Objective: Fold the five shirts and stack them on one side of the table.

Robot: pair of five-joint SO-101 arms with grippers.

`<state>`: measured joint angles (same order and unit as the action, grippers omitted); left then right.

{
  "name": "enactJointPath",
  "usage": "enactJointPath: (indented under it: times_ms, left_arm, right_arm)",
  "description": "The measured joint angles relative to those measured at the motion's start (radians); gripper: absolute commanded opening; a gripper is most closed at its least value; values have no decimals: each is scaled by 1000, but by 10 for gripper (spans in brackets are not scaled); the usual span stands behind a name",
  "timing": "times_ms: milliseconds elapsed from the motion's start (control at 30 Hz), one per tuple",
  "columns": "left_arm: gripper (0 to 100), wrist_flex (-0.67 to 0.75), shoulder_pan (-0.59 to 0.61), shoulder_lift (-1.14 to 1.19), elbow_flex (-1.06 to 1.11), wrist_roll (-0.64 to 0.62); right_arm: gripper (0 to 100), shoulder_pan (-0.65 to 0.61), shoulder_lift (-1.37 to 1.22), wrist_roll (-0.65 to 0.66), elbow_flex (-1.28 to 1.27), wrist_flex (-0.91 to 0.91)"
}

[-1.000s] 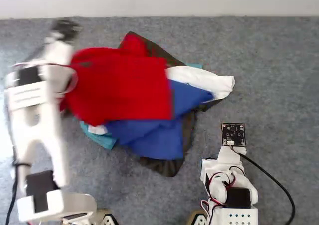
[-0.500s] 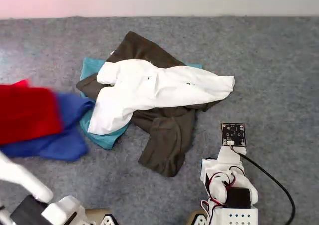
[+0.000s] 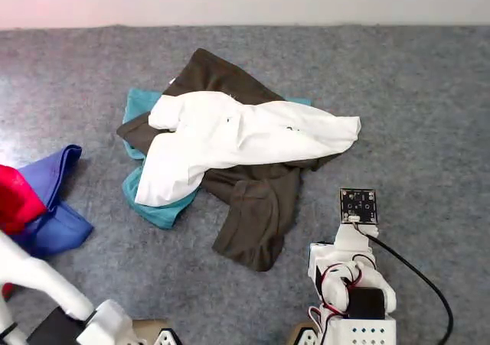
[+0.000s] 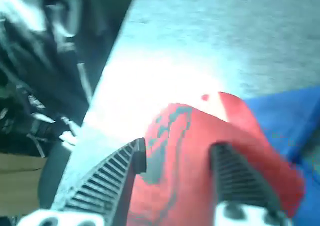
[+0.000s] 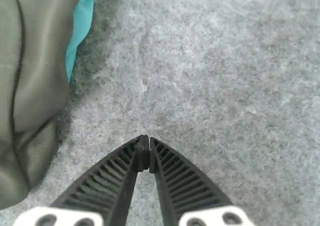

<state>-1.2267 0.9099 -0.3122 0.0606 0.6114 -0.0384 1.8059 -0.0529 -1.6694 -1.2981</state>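
Observation:
A white shirt [image 3: 230,142] lies spread over a dark brown shirt [image 3: 256,207] and a teal shirt [image 3: 157,211] in the middle of the table. At the table's left edge a red shirt [image 3: 15,200] rests bunched on a blue shirt [image 3: 53,207]. My left gripper [image 4: 177,161] is opening above the red shirt [image 4: 200,146], having let it go, with the blue shirt [image 4: 280,110] just beyond. My right gripper [image 5: 146,147] is shut and holds nothing, above bare carpet beside the brown shirt [image 5: 30,85] and a teal edge [image 5: 80,30].
Grey carpet [image 3: 413,100] covers the table, with open room on the right and along the front. The right arm [image 3: 352,284] sits folded at the front right with its black cable [image 3: 413,272]. The left arm's white link [image 3: 31,272] crosses the front left corner.
The left arm has dragged the red and blue shirts off the pile to the table's left edge, uncovering the white shirt. The right arm has not moved.

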Motion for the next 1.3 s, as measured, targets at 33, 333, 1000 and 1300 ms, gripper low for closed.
enactJointPath:
  times_ms: [33,333,1000,1300]
  left_arm:
    - [322,-23,-31,-2,0,3]
    - [321,-219,-390,-2,0,20]
    - [321,68,-1122,247,269,-138]
    - [230,157,-1125,603,118,-176]
  right_arm:
    - [10,0,0,0,0,0]
    - [10,0,0,0,0,0]
    - [10,0,0,0,0,0]
    - [10,0,0,0,0,0]
